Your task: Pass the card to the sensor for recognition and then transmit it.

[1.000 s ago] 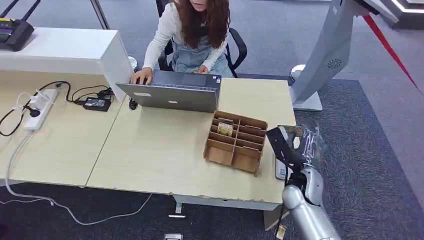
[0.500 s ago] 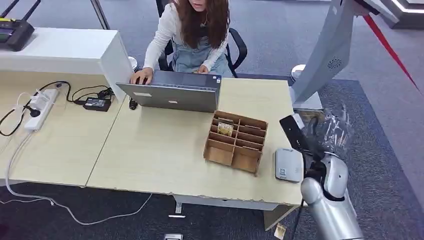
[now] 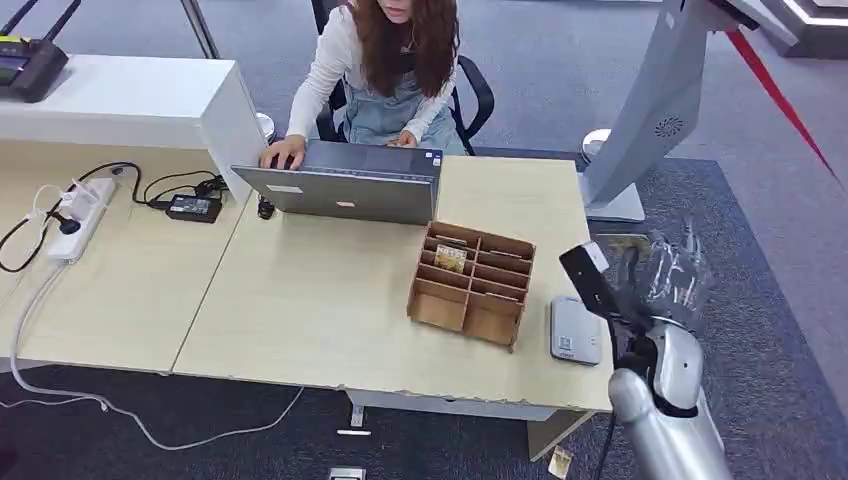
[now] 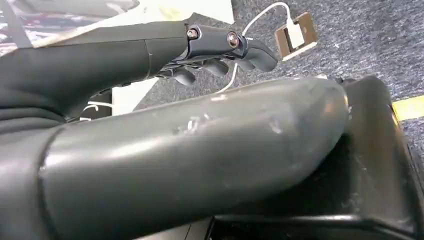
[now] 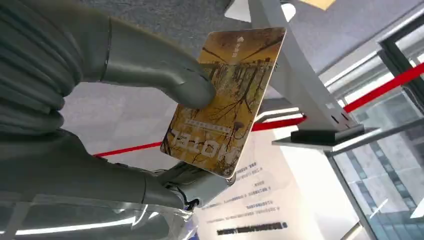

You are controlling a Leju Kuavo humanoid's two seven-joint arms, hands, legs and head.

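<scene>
Your right hand (image 5: 150, 125) grips the card (image 5: 225, 100) off the tabletop's (image 3: 300, 290) right edge, just beside the sensor (image 3: 576, 330) — you're mid-presentation, I judge — so next lower it flat over the reader; the left hand's (image 4: 220, 50) fingers are fully open, holding nothing.

**Where things lie**

On the tabletop (image 3: 320, 300) the laptop (image 3: 345, 190) sits at the far edge, a person (image 3: 385, 70) seated behind it. Nearer, to its right, stands the divided box (image 3: 470, 285), a card (image 3: 451, 259) in one compartment. The sensor (image 3: 575, 330) lies right of the box, near the corner. The power strip (image 3: 80, 215) and adapter (image 3: 193, 207) lie far left.
</scene>
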